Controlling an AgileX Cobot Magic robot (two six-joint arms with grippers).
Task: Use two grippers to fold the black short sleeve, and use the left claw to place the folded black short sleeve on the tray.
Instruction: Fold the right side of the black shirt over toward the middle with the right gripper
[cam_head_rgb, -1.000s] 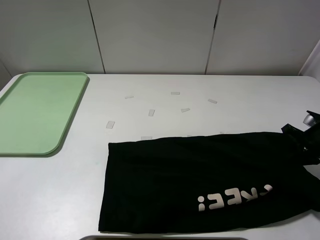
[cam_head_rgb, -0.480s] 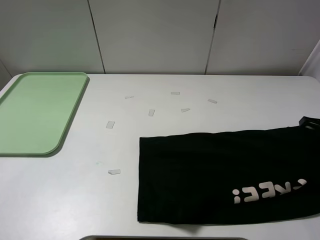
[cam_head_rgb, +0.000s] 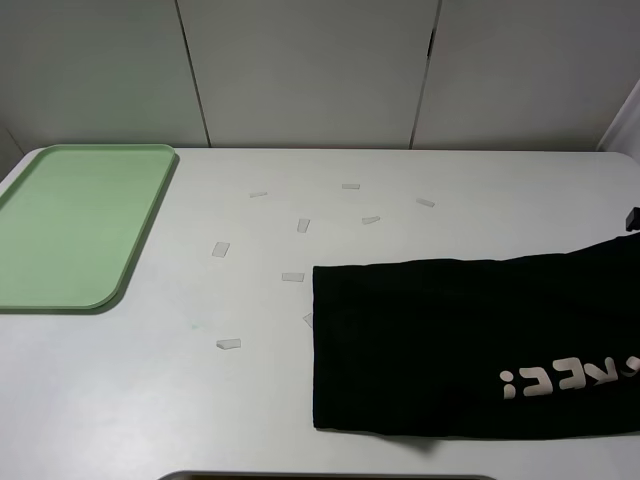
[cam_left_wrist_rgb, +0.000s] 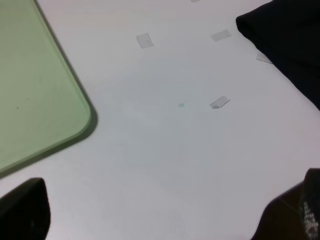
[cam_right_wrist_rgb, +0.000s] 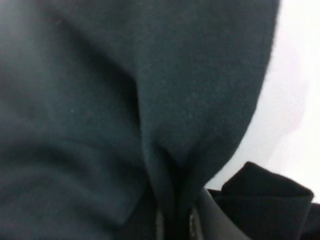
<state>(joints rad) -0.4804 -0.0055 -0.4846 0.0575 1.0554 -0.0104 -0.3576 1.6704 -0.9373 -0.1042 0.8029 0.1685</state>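
Soft, light and likely to bunch, the black short sleeve (cam_head_rgb: 470, 345) lies at the table's (cam_head_rgb: 150, 400) 4 o'clock, a fold pinched in the right gripper (cam_right_wrist_rgb: 175, 220), the left gripper (cam_left_wrist_rgb: 157, 215) spread and empty; its 9 o'clock corners look the best holds.

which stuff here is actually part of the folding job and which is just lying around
Part of the job:
- black short sleeve, lying on the table
- green tray, nothing on it
- right gripper, pinching the shirt's cloth
- left gripper, open over the table

Just lying about:
- small pale strips, scattered on the table
- tiny greenish speck
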